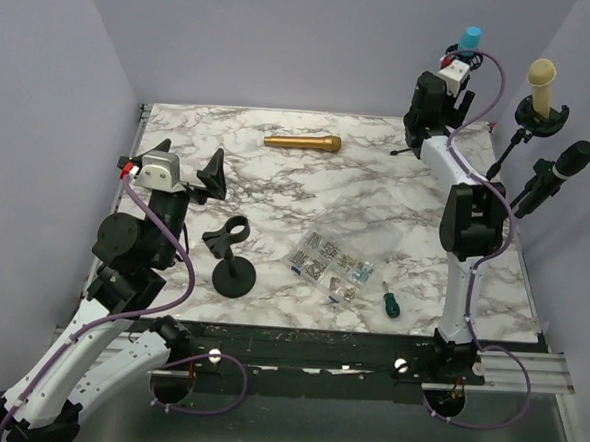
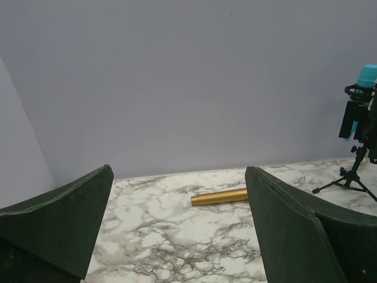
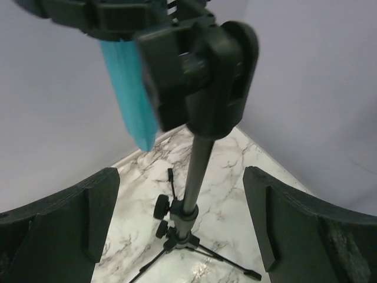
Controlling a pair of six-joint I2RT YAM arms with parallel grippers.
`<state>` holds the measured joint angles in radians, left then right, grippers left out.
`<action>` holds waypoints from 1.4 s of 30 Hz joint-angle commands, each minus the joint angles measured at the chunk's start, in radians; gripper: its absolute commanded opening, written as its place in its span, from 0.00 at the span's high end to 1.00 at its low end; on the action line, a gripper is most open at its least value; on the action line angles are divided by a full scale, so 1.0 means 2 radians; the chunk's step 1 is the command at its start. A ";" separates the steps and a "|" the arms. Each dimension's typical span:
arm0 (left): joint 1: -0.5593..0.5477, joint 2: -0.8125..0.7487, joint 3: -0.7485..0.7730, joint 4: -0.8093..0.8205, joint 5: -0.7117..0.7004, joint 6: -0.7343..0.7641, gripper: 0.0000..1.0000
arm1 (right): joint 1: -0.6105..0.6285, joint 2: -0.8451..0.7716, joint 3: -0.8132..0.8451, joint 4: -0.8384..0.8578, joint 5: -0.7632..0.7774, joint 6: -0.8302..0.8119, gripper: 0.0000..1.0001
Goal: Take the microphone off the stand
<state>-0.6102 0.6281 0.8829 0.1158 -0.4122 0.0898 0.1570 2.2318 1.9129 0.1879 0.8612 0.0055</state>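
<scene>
A blue microphone (image 1: pixel 472 36) sits upright in the black clip of a tripod stand (image 1: pixel 412 148) at the back right. In the right wrist view its blue body (image 3: pixel 129 94) hangs from the clip (image 3: pixel 200 65) above the pole (image 3: pixel 197 177). My right gripper (image 1: pixel 463 57) is open just below the clip, with the jaws on either side of the pole and not touching it (image 3: pixel 179 174). My left gripper (image 1: pixel 214 176) is open and empty over the left of the table (image 2: pixel 179 171). It faces a gold microphone (image 2: pixel 221 196).
The gold microphone (image 1: pixel 302 141) lies flat at the back centre. A cream microphone (image 1: pixel 541 81) and a black one (image 1: pixel 569 163) stand on stands at the right edge. An empty round-base stand (image 1: pixel 234 267), a clear box of screws (image 1: pixel 327 263) and a screwdriver (image 1: pixel 390 302) lie in front.
</scene>
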 commanded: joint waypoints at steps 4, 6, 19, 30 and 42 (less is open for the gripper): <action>0.000 0.000 -0.004 0.012 -0.006 0.006 0.02 | -0.021 0.057 0.043 0.036 -0.020 -0.028 0.11; 0.000 0.000 -0.005 0.013 -0.008 0.007 0.02 | -0.023 0.067 0.052 0.046 -0.033 -0.043 0.15; 0.001 0.005 -0.005 0.015 -0.010 0.013 0.02 | -0.032 0.082 0.049 0.039 -0.109 -0.019 0.62; 0.001 0.007 -0.004 0.013 -0.004 0.007 0.02 | -0.032 -0.002 -0.123 0.114 -0.191 0.017 0.83; 0.001 0.011 -0.003 0.010 -0.004 0.006 0.02 | -0.019 -0.074 -0.219 0.140 -0.346 0.036 0.99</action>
<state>-0.6102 0.6449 0.8818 0.1257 -0.4118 0.1062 0.0837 2.1300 1.5345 0.4942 0.3450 0.0387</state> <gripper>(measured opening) 0.979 0.204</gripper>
